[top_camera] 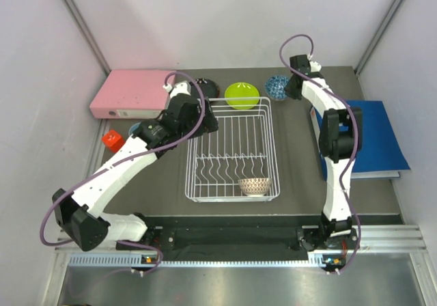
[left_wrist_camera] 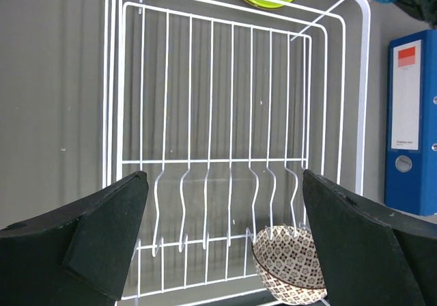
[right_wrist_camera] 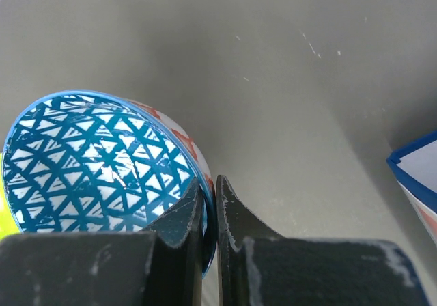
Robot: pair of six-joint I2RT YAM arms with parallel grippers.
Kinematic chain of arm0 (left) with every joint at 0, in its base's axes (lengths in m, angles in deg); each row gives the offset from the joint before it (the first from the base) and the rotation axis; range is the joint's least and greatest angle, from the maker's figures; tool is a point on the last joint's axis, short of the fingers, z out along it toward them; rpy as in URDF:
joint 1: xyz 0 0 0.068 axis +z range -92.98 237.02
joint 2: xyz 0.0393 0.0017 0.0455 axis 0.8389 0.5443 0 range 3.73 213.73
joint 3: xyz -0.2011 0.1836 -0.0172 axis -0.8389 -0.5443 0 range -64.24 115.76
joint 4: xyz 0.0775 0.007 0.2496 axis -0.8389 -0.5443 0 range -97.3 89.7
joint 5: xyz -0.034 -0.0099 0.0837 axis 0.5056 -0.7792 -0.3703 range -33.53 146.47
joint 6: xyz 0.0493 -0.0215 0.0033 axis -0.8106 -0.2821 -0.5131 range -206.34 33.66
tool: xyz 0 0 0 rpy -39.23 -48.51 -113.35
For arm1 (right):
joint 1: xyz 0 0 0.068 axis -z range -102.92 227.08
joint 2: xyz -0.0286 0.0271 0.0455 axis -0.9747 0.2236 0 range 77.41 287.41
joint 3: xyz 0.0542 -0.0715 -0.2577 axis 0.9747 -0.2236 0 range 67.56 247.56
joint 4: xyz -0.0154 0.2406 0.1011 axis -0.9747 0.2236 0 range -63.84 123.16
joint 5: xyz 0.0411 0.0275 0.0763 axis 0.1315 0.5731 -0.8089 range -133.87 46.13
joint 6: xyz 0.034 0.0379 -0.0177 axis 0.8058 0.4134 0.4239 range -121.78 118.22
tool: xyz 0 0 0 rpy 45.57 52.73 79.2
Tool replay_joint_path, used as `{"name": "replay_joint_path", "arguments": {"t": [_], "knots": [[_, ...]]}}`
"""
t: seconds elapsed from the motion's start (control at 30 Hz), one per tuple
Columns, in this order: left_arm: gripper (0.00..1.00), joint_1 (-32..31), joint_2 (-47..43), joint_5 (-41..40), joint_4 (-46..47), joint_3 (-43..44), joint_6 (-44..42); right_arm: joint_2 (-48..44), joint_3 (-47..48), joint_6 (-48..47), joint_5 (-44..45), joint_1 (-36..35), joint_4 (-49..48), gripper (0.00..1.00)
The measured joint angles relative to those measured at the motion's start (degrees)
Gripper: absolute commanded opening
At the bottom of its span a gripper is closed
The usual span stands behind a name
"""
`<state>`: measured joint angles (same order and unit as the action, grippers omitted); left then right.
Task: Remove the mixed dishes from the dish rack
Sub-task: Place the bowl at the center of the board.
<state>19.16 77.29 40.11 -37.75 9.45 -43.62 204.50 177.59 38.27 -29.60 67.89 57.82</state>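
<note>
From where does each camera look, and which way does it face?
Top external: above, behind the bases, facing down on the dish rack; both arms show.
Left wrist: facing down into the rack; open left gripper shows.
Right wrist: facing down at the blue patterned bowl; right gripper pinches its rim.
Top and left wrist share the beige patterned bowl.

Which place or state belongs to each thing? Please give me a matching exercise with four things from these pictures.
Things:
1. beige patterned bowl
2. lime green plate
3. blue patterned bowl
4. blue binder

Places or states:
A. pinched at its rim by the right tool
B. inside the dish rack, at its near right corner
C. lying flat at the right side of the table
D. on the table, just beyond the rack's far edge

Pairs: 1-B, 2-D, 3-A, 4-C
</note>
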Motion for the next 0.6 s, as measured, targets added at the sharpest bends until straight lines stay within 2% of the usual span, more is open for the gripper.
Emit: {"name": "replay_joint_path", "arguments": {"t": [0.33,0.43,0.47,0.6], "knots": [[0.99,0.1,3.8,0.7,0.2,-0.3,-0.5,5.1,1.4,0.0,0.4,0.5,0.8,0.0],[0.99,0.1,4.2,1.5,0.3,-0.4,-0.9,5.4,1.4,0.0,0.6,0.7,0.9,0.13],[0.99,0.1,4.4,1.8,0.4,-0.4,-1.0,5.4,1.4,0.0,0.6,0.7,0.8,0.22],[0.99,0.1,4.7,3.2,0.8,-0.4,-1.9,5.3,0.3,-0.4,0.7,0.7,-0.3,0.37]]}}
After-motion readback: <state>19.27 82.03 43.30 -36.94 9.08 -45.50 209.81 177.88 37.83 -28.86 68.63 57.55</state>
